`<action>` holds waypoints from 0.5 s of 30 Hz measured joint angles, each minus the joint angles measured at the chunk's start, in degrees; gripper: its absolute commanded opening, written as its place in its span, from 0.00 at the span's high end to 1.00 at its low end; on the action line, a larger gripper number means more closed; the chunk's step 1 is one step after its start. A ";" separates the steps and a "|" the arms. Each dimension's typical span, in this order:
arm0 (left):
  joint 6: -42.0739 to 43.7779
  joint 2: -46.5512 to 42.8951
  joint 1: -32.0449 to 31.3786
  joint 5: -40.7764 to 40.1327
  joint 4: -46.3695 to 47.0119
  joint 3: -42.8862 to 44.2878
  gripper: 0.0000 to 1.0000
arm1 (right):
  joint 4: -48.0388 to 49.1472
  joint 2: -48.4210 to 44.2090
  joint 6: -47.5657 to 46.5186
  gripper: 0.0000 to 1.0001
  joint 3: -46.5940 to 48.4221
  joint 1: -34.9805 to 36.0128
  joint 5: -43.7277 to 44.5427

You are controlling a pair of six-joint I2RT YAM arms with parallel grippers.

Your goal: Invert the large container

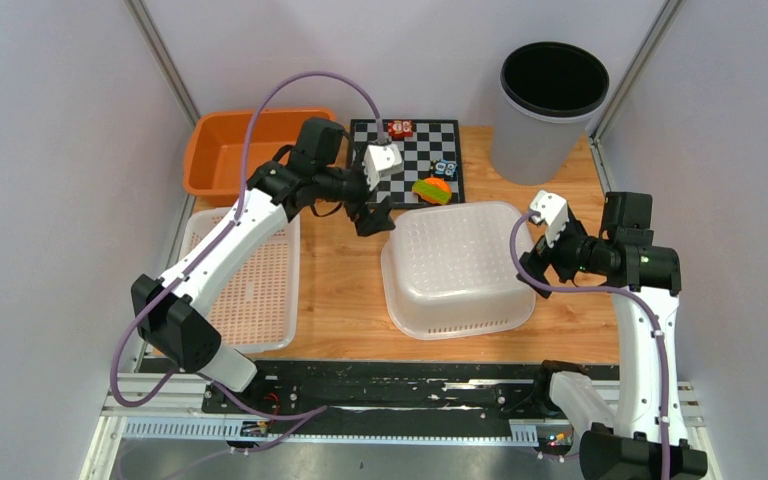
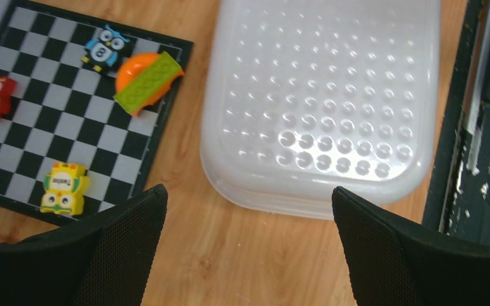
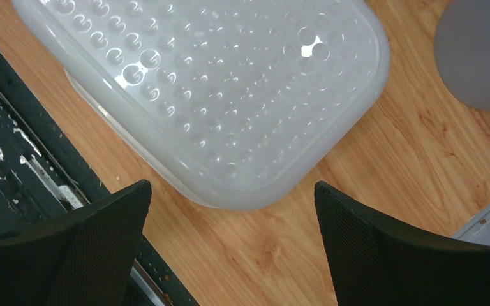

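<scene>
A chessboard point(image 1: 420, 150) with small toys point(image 1: 432, 190) lies at the back edge, just behind the container point(image 1: 457, 268). An orange tub point(image 1: 230, 150) sits in the back left corner, a grey bin point(image 1: 550, 110) in the back right corner, and a white tray point(image 1: 260, 290) by the left edge. The container is milky white and sits in the middle of the table point(image 1: 350, 310), with its bumpy bottom up, its rim down and its long side running left to right. The left gripper point(image 1: 373, 217) hangs by its back left corner and the right gripper point(image 1: 535, 262) by its right side, both with fingers spread wide and holding nothing.
</scene>
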 measured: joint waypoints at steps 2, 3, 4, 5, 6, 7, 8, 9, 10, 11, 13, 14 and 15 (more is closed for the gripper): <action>-3.08 1.38 0.39 -1.14 2.49 2.21 0.00 | -3.21 -1.14 -3.65 0.00 0.00 0.02 1.14; -4.24 2.49 0.44 -1.51 3.17 3.23 0.00 | -4.22 -1.44 -4.79 0.00 0.00 0.04 1.55; -5.49 4.22 0.44 -1.73 3.85 4.59 0.00 | -5.22 -1.73 -5.88 0.00 -0.07 0.15 2.12; -6.34 5.88 0.44 -1.81 4.22 5.75 0.00 | -5.97 -1.97 -6.84 0.00 -0.26 0.24 2.67; -7.56 8.41 0.50 -1.73 4.20 7.52 0.00 | -6.40 -2.23 -7.65 0.00 -0.66 0.31 3.17; -8.57 10.91 0.50 -1.49 4.33 9.03 0.00 | -6.64 -2.64 -8.24 0.00 -1.31 0.39 3.72; -9.51 13.51 0.50 -1.11 4.22 10.60 0.00 | -6.80 -3.08 -8.61 0.00 -2.12 0.39 4.22; -10.32 16.04 0.50 -0.68 4.09 11.93 0.00 | -6.78 -3.69 -8.98 0.00 -3.30 0.39 4.81; -10.88 17.94 0.50 -0.31 3.93 12.87 0.00 | -6.71 -4.22 -9.11 0.00 -4.46 0.50 5.44; -11.50 20.09 0.50 0.17 3.63 13.92 0.00 | -6.34 -4.85 -9.11 0.00 -5.75 0.55 5.99; -12.44 23.43 0.55 0.92 3.58 15.04 0.00 | -5.27 -6.23 -8.92 0.00 -8.20 0.66 7.26; -12.85 24.59 0.57 1.31 3.50 15.19 0.00 | -4.26 -7.06 -8.55 0.00 -9.62 0.66 8.00; -13.16 25.49 0.61 1.68 3.39 15.23 0.00 | -3.26 -7.82 -8.04 0.00 -10.82 0.70 8.68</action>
